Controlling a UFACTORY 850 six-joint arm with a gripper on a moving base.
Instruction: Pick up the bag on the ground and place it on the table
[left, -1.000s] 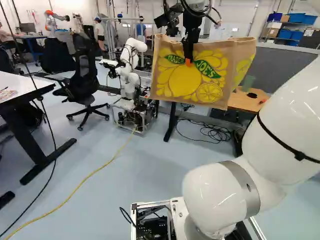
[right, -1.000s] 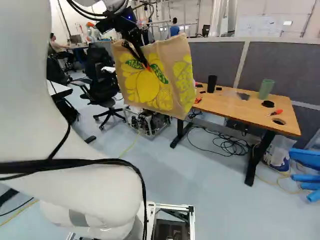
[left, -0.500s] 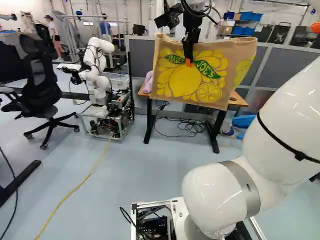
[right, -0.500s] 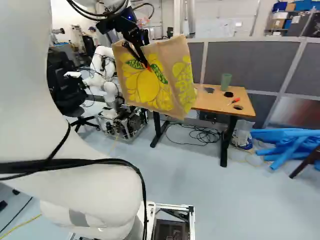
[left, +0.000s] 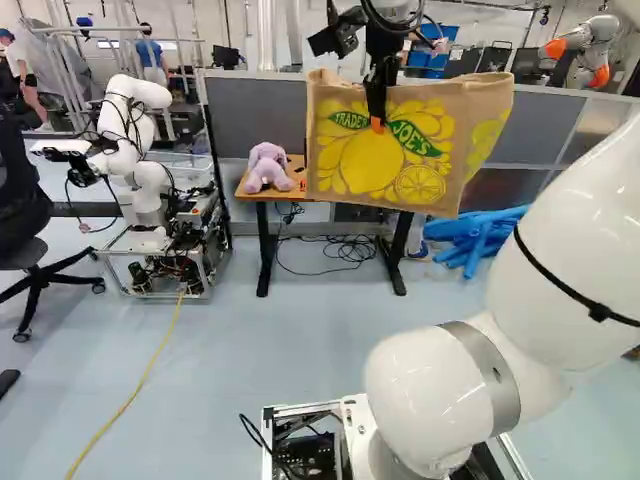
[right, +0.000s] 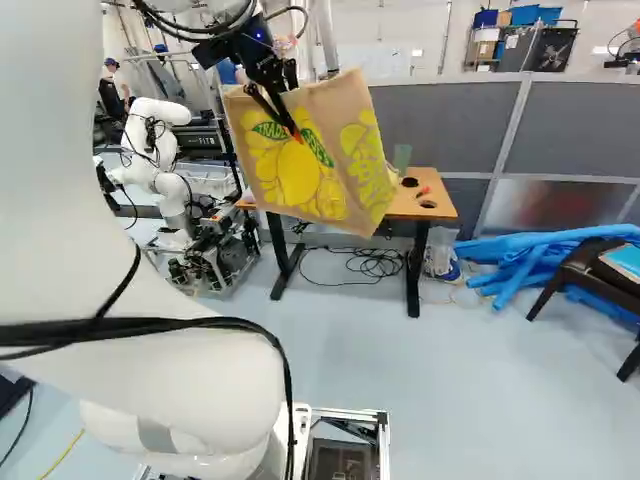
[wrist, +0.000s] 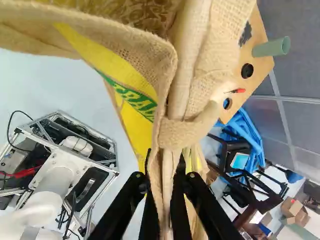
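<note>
Bag (left: 350, 165) hangs below my pincer (wrist: 165, 156), its upper edge pinched between both fingers; I judge it held this high so its bottom clears the bench (right: 443, 208) ahead of me, where it must land.

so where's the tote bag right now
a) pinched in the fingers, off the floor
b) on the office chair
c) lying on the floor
a, the fingers have the fabric between them and the tote bag hangs in the air.
</note>
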